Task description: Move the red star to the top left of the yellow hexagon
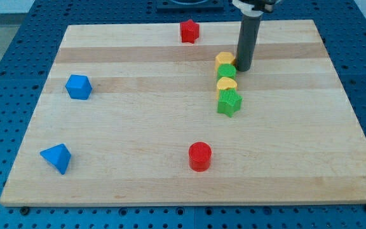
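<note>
Upright, my tip (pixel 243 67) touches the yellow hexagon (pixel 225 61); no jawed end effector; red star (pixel 189 30) well apart

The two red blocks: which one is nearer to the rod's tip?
The red star at the view's top; the red cylinder sits far below my tip.

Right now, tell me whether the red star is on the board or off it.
On. The red star sits on the wooden board near the view's top edge, apart from my tip.
</note>
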### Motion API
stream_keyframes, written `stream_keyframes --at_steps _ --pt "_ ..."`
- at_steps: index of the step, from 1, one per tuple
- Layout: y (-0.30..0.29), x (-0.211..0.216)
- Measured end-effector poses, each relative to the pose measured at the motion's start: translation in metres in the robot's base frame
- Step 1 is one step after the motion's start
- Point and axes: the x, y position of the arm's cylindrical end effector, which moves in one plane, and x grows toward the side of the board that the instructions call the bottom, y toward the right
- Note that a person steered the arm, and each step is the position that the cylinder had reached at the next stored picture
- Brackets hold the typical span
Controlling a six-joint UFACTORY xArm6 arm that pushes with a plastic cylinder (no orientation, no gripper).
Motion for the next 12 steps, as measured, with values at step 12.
stream_keyframes --at_steps 12 --pt "-0.113 -0.135"
